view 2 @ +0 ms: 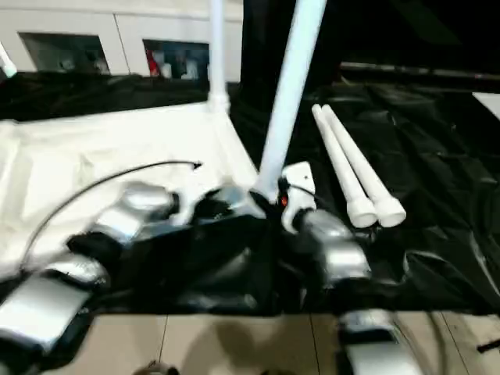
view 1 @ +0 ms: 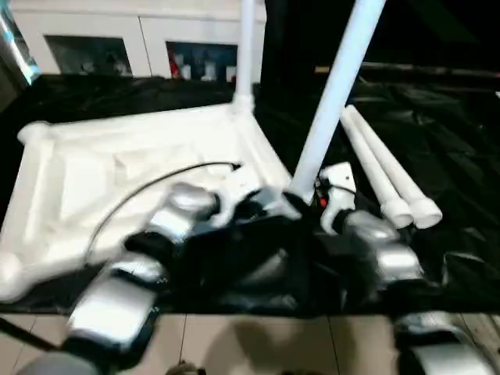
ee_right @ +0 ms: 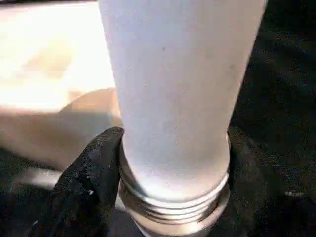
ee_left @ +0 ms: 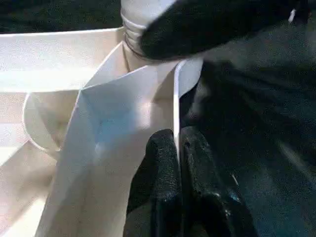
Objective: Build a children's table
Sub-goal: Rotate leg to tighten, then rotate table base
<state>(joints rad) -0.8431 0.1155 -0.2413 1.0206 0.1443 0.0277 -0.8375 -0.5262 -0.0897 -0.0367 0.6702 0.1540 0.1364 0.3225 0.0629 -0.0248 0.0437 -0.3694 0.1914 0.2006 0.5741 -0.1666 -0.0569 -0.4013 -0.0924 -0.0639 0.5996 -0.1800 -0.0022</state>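
Observation:
The white tabletop point(view 1: 117, 164) lies underside up on the black-draped table. One leg point(view 1: 246, 47) stands upright in its far right corner. A second leg point(view 1: 336, 94) leans over the near right corner, and my right gripper point(ee_right: 173, 148) is shut on it just above its threaded end point(ee_right: 173, 210), whose threads are bare. The right wrist view shows a black finger point(ee_right: 96, 163) on each side of the tube. My left gripper point(ee_left: 177, 140) is shut on the thin rim point(ee_left: 175, 94) of the tabletop beside that corner. Two more legs point(view 1: 387, 176) lie side by side on the cloth to the right.
A black cable point(view 1: 156, 183) arcs over the tabletop near my left forearm. White cabinets point(view 1: 125, 35) stand behind the table. The table's near edge meets a tiled floor point(view 1: 250, 344) under my forearms.

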